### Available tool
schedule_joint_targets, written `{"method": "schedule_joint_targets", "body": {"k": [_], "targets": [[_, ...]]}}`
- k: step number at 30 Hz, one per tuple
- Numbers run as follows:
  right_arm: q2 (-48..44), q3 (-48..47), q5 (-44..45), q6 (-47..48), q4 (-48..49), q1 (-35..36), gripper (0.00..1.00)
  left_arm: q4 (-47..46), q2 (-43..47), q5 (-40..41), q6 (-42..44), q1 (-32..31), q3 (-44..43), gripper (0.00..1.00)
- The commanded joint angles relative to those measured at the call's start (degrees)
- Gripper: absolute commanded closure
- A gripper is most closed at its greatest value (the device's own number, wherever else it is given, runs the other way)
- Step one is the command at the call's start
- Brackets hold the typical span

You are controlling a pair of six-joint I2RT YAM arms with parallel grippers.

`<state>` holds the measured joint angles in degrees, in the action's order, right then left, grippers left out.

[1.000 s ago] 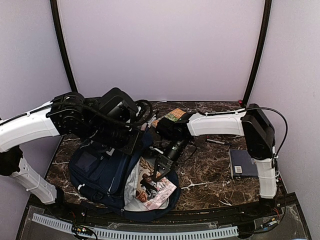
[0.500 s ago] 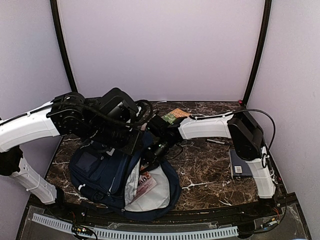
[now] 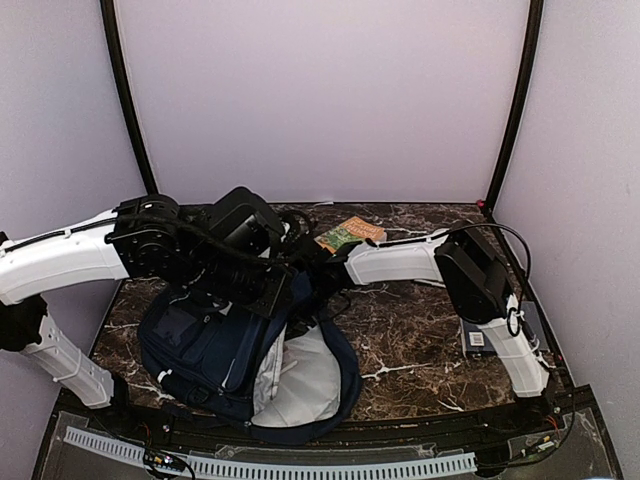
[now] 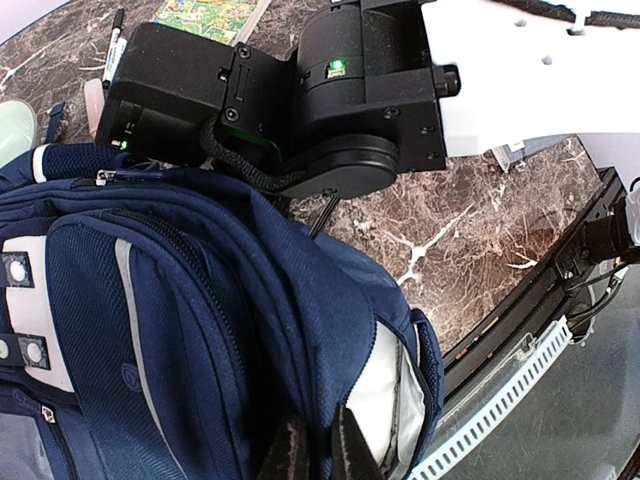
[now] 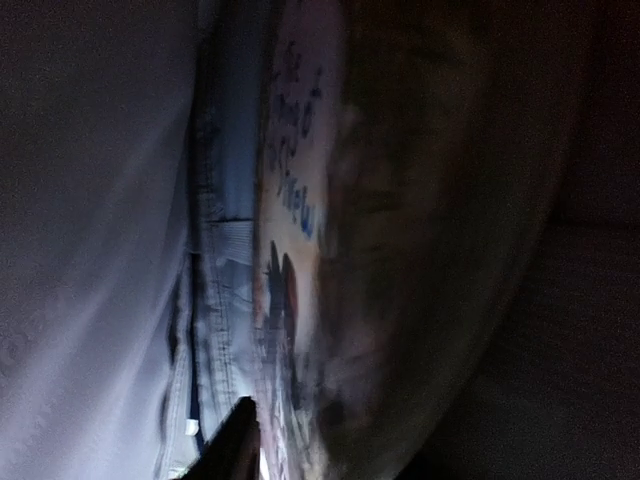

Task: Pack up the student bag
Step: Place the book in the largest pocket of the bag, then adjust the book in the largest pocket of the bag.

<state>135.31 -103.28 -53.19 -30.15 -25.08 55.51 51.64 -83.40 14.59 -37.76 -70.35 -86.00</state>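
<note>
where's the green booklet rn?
Top view: the booklet lies on the table at back centre, just behind the right arm, beyond the bag.

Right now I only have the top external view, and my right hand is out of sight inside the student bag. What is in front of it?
Observer: On the right wrist view, a printed booklet fills the frame just ahead, with pale lining beside it. Only one of that wrist's own fingers shows, so I cannot tell open from shut.
Operator: And the left hand? Its wrist blocks it on my view. Does it have hold of the opening?
Observer: Yes. On the left wrist view, the left hand is shut on the student bag at the rim of its opening.
</note>
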Motion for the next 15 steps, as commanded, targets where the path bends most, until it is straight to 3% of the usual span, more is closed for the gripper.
{"method": "schedule_joint_targets", "body": {"k": [1, 9, 15], "targets": [[-4.9, 1.7, 7.2, 5.5, -1.7, 0.3, 0.56, -4.2, 4.9, 1.6, 0.1, -0.1, 1.4, 1.0], [-12.9, 9.7, 20.4, 14.3, -3.7, 0.3, 0.47, -7.4, 9.2, 4.0, 0.8, -0.1, 6.6, 1.0], [-18.2, 14.4, 18.6, 23.2, -5.1, 0.4, 0.45, -11.5, 13.2, 4.4, 1.1, 0.0, 11.6, 1.0]]}}
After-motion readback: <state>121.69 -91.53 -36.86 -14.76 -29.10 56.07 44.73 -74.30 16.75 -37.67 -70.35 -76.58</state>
